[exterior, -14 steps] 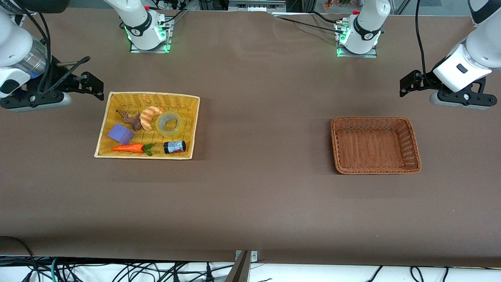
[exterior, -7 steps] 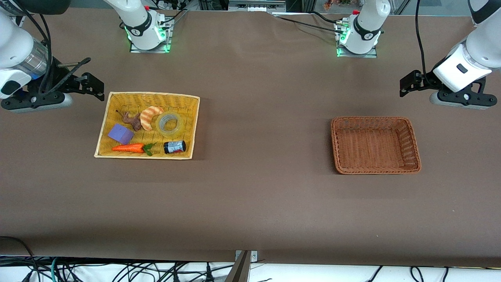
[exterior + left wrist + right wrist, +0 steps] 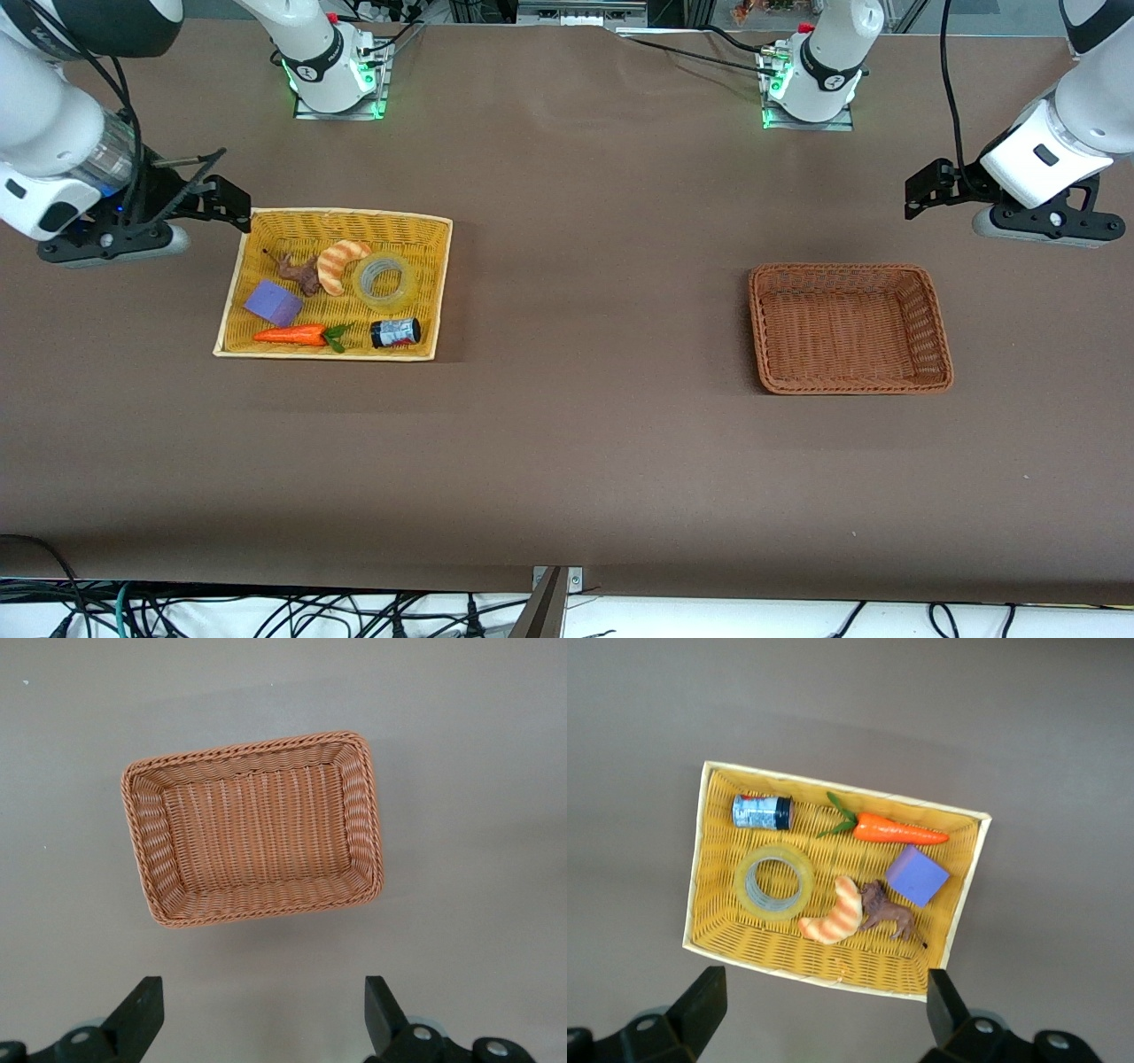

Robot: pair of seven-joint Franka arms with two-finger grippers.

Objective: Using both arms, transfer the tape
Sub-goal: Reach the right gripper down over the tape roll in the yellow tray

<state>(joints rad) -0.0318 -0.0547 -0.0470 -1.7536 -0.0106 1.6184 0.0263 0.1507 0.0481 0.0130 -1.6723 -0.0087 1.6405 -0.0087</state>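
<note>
Front view: tape [image 3: 384, 279] lies in yellow basket [image 3: 266, 351] beside croissant [image 3: 339, 264]; right gripper [image 3: 232, 202], fingers spread, hangs over that basket's corner; left gripper [image 3: 921, 191], fingers spread, hovers over counter [image 3: 585, 266] near brown basket [image 3: 764, 337].

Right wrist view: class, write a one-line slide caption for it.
Open right gripper hovers over a yellow basket holding the tape, croissant, jar, carrot and purple block.
</note>
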